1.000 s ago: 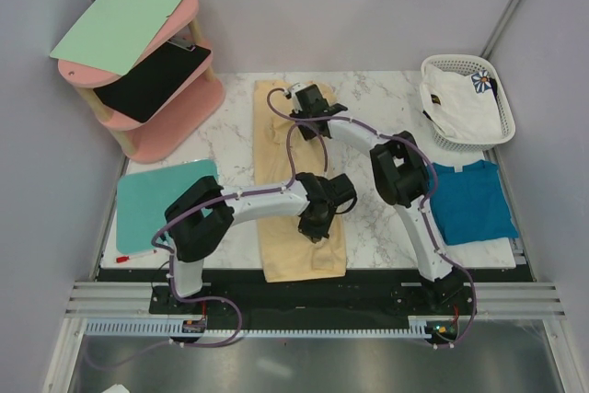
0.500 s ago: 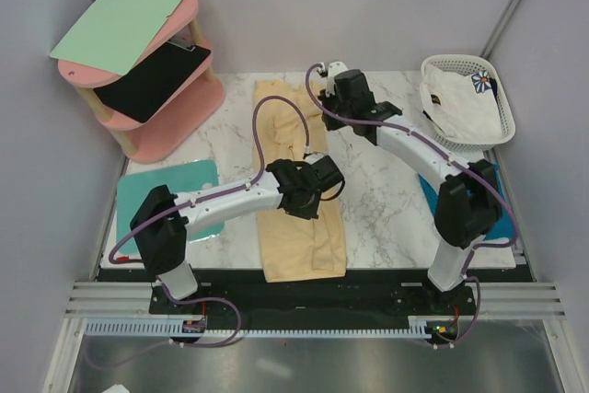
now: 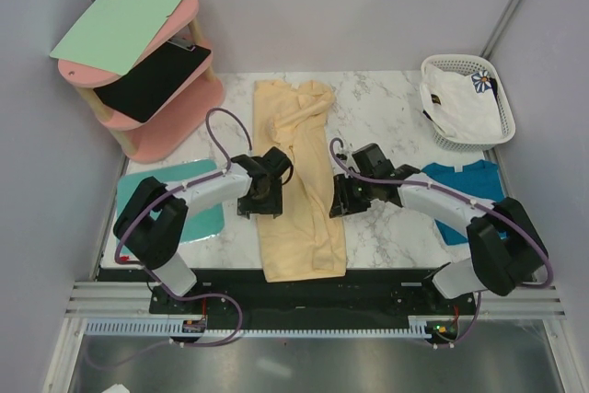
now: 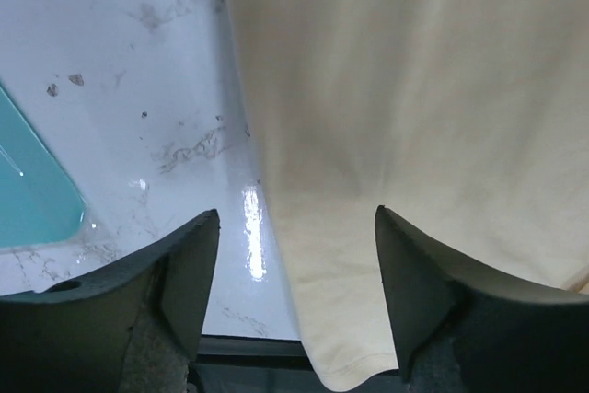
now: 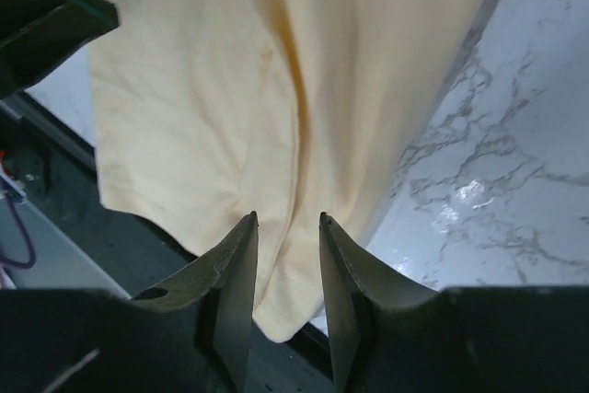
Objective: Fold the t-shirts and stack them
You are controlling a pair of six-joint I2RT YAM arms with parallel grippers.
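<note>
A pale yellow t-shirt (image 3: 296,236) lies as a long strip down the middle of the marble table (image 3: 386,117), its far end bunched. My left gripper (image 3: 254,203) hovers at the strip's left edge. In the left wrist view it (image 4: 294,218) stands wide open above the yellow cloth (image 4: 414,89), gripping nothing. My right gripper (image 3: 339,203) is at the strip's right edge, its jaws (image 5: 287,220) a little apart over the yellow cloth (image 5: 212,89). A teal-blue t-shirt (image 3: 474,192) lies at the right. A white t-shirt (image 3: 460,106) fills the basket.
A turquoise board (image 3: 152,202) lies at the left edge of the table, also in the left wrist view (image 4: 28,200). A white lattice basket (image 3: 442,63) stands at the back right. At the back left a pink shelf (image 3: 179,121) holds green (image 3: 120,20) and black (image 3: 152,80) clipboards.
Both arms have swung to the near half of the yellow shirt, the left to its left edge, the right down from the far end. Both grippers opened. The shirt's far end is now bunched.
</note>
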